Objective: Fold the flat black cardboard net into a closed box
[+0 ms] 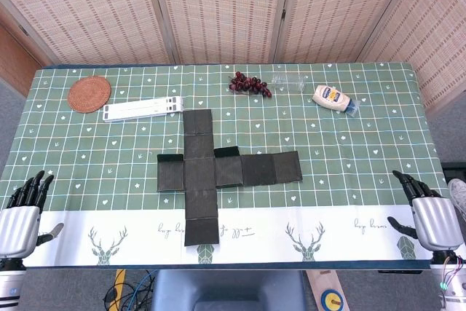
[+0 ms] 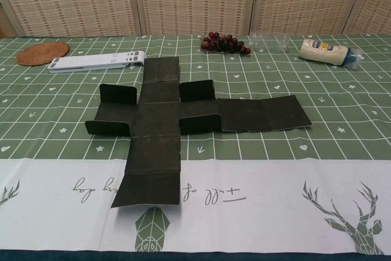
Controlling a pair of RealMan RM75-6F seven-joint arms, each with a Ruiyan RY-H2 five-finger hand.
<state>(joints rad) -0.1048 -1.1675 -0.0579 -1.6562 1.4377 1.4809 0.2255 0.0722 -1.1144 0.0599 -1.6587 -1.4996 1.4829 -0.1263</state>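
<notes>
The black cardboard net (image 1: 211, 172) lies flat as a cross in the middle of the table, also seen in the chest view as the net (image 2: 156, 126). Small flaps stand up slightly at its left arm and beside the centre panel. My left hand (image 1: 22, 213) hovers at the table's near left corner, fingers apart, holding nothing. My right hand (image 1: 429, 213) is at the near right corner, fingers apart and empty too. Both hands are far from the net. Neither hand shows in the chest view.
At the back stand a woven round coaster (image 1: 89, 94), a white folding stand (image 1: 142, 110), a bunch of dark grapes (image 1: 249, 84), a clear plastic container (image 1: 291, 81) and a mayonnaise bottle (image 1: 333, 97). The green patterned tablecloth (image 1: 349, 143) covers the table.
</notes>
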